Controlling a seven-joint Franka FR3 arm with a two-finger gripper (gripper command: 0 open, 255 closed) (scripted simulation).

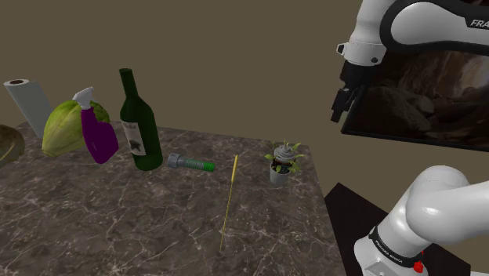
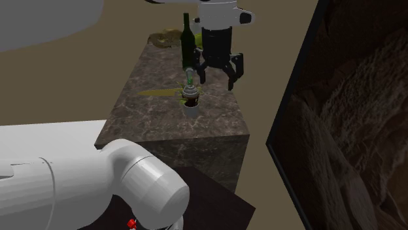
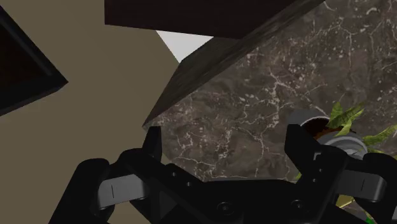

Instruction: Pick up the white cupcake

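Tool [image 2: 216,77] black, spread wide; cupcake [image 1: 284,165] pale, swirl-topped, on potted plant on veined marble counter [image 1: 117,219].

The cupcake [image 1: 280,166] — pale grey swirled top, dark wrapper — rests on the potted plant on the counter [image 1: 117,219], below the claw [image 2: 216,82], just outside one finger, untouched.

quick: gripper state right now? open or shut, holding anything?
Gripper: open, fingers apart, holding nothing; it hangs in the air, clear of the cupcake.
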